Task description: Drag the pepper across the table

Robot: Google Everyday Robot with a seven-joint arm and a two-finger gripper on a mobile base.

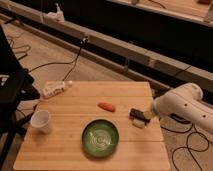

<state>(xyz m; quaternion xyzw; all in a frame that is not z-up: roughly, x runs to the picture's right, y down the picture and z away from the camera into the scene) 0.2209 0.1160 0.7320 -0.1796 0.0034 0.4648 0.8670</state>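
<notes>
The pepper [106,106] is a small orange-red tapered piece lying on the light wooden table [70,150], just behind the green bowl. My white arm reaches in from the right, and my gripper [150,114] is at the table's right edge, right by the black-and-white block [139,116]. The pepper lies about a hand's width left of the gripper, apart from it.
A green bowl [101,138] sits at the table's front centre. A white paper cup [41,121] stands at the left. A white bottle-like item [55,89] lies at the back left corner. Cables run over the floor behind and to the right.
</notes>
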